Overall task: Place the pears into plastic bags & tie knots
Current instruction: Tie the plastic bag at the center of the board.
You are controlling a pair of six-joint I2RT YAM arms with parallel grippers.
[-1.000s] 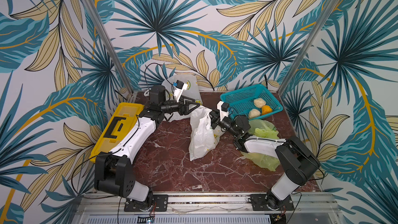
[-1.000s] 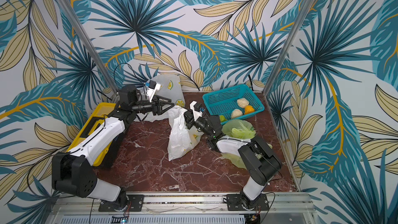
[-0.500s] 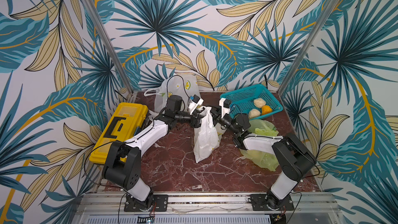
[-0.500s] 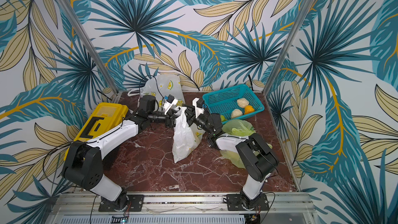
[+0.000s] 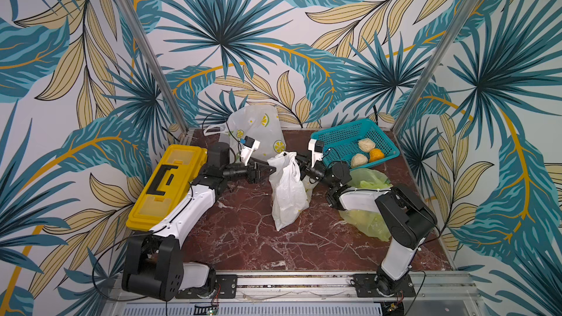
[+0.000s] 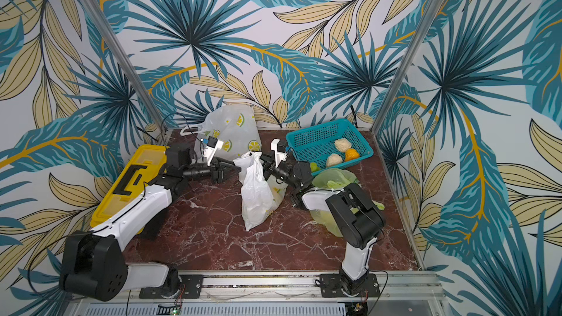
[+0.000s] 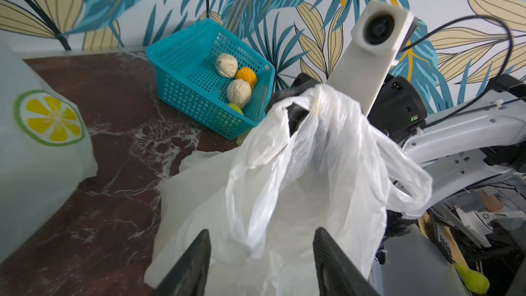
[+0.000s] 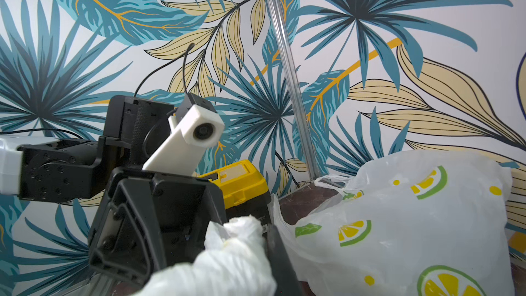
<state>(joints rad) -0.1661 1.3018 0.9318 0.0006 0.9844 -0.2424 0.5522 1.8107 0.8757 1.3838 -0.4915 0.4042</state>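
Mid-table, thin white crinkly plastic bag (image 5: pixel 287 199) stands upright, its bunched top clamped in right gripper (image 5: pixel 299 164). Just left of it, left gripper (image 7: pixel 262 233) jaws apart, loose handle loop (image 7: pixel 242 195) just ahead. Best: bite only that loop, keep both handles taut for the knot.

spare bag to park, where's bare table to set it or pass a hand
Bare marble table: front strip before the middle white bag; also between that bag and left arm. Crowded: the bag's top, where left gripper and right gripper meet; green bag and teal basket side.
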